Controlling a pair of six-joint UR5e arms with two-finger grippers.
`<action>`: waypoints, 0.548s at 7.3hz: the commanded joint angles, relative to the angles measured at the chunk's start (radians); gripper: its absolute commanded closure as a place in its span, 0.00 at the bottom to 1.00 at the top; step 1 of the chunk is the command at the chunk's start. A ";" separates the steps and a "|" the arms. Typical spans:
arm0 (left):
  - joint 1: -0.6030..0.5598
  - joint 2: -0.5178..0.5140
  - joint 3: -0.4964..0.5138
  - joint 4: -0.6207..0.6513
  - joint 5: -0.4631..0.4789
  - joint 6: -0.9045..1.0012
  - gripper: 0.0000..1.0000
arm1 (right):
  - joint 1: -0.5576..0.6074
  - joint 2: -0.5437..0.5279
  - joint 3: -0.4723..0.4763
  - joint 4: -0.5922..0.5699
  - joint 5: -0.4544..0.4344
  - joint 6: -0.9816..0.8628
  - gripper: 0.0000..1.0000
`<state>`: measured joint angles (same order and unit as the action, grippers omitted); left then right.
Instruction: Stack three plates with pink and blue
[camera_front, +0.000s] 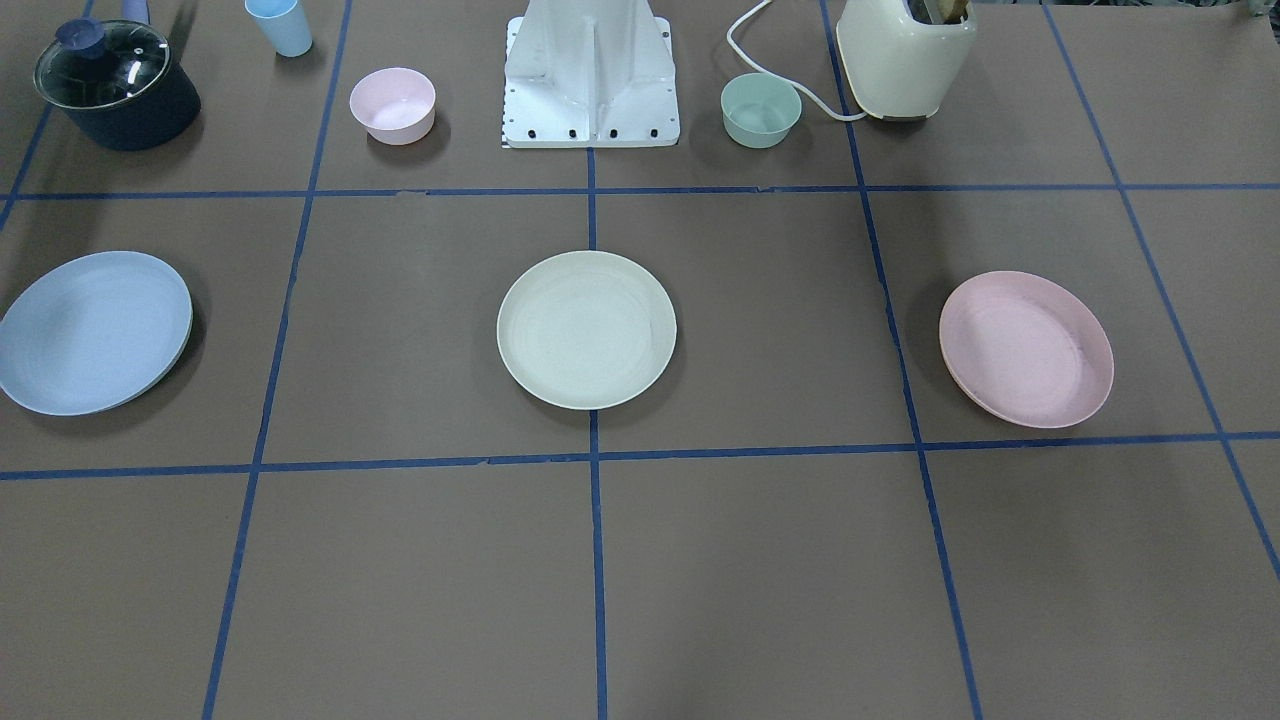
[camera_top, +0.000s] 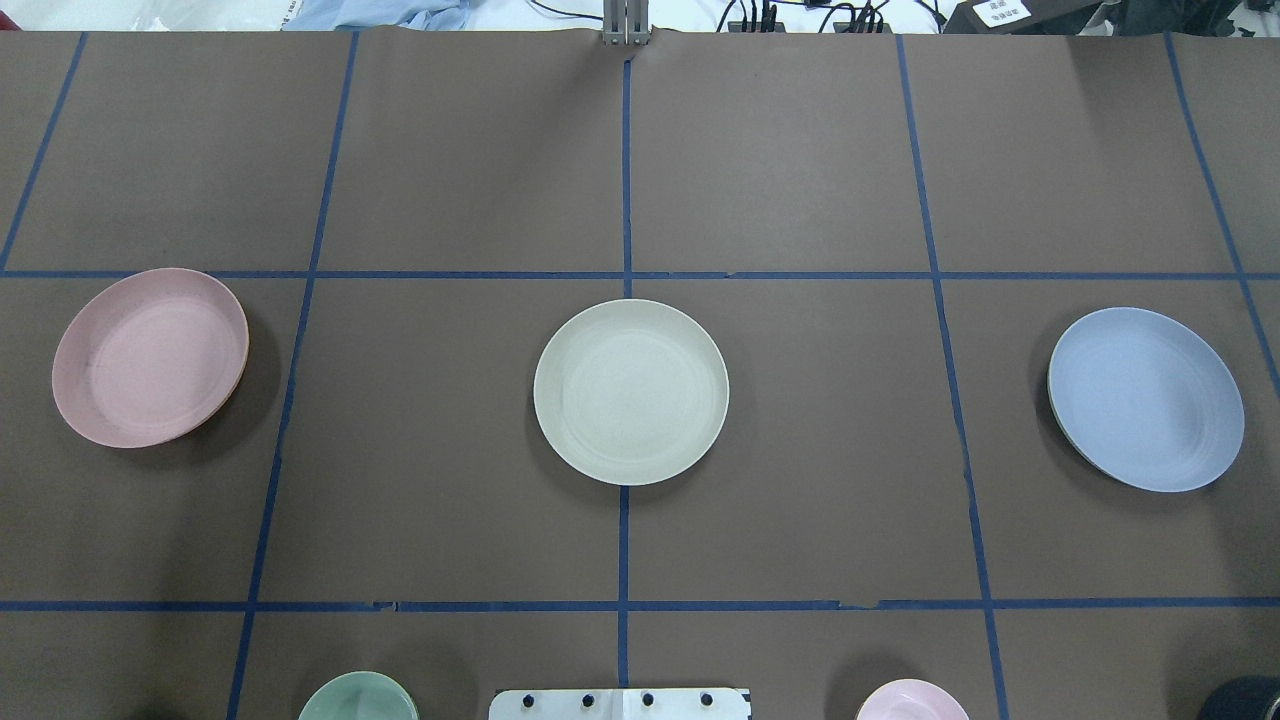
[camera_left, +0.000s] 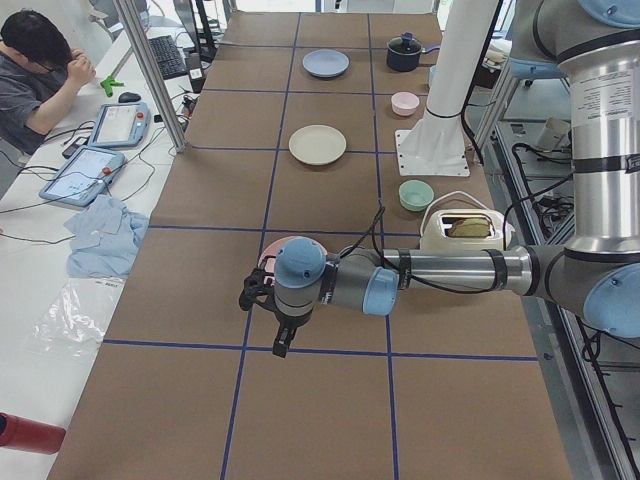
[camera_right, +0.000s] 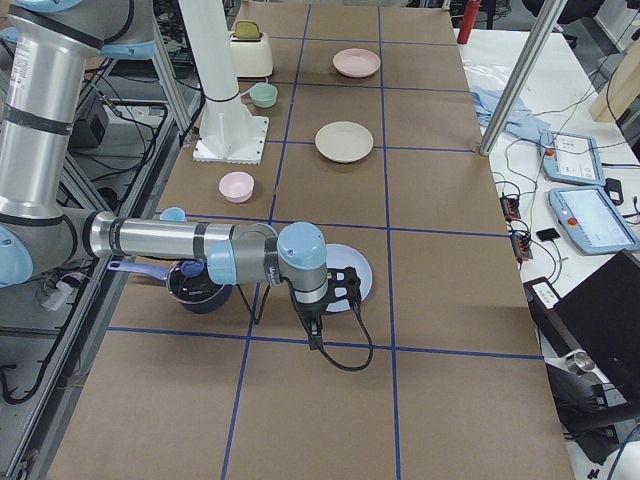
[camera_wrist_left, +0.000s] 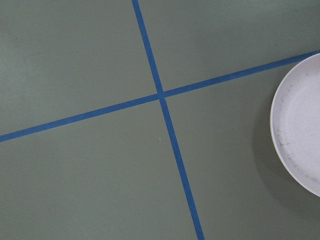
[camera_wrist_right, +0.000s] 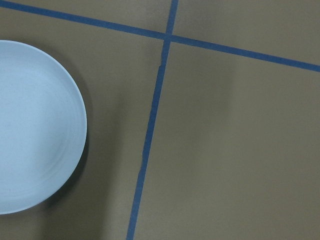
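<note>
Nearest to the camera at the left end stands your left arm (camera_left: 450, 270), stretched level over the worktop (camera_top: 800, 170). The left fingers (camera_left: 250, 292) hang beside the pink plate (camera_top: 150, 357). At the other end the right arm (camera_right: 180, 240) does the same, with the right fingers (camera_right: 347, 285) beside the blue plate (camera_top: 1146, 398). These side views are the only ones showing the fingers, so I cannot tell whether either pair is wide or narrow. Each wrist camera catches only an edge of its plate, so I judge that neither arm is centred for a grasp yet.

All three plates lie flat in one row, well apart. The cream-white plate (camera_top: 630, 392) sits in the middle on the tape line. This layout seems made for you: each arm has its own plate on its own side, and the middle plate is a base both can reach. Nothing is stacked yet.

The small pink bowl (camera_front: 392, 105), the mint bowl (camera_front: 761, 110), the cup (camera_front: 279, 25), the pot (camera_front: 115, 85) and the toaster (camera_front: 905, 60) stand along the robot's edge, apart from the row.
</note>
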<state>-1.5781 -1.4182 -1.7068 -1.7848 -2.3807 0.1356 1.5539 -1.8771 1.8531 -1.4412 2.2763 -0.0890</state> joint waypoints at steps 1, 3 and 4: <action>0.001 0.004 -0.014 -0.002 -0.006 0.007 0.00 | 0.000 -0.002 0.000 0.001 0.002 0.002 0.00; 0.001 0.005 -0.024 -0.117 -0.005 0.001 0.00 | 0.000 0.001 0.029 0.019 0.026 0.002 0.00; 0.000 0.005 -0.025 -0.207 -0.006 0.007 0.00 | 0.000 0.007 0.037 0.051 0.043 0.002 0.00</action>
<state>-1.5777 -1.4138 -1.7297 -1.8916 -2.3860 0.1399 1.5539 -1.8752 1.8760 -1.4199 2.3008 -0.0875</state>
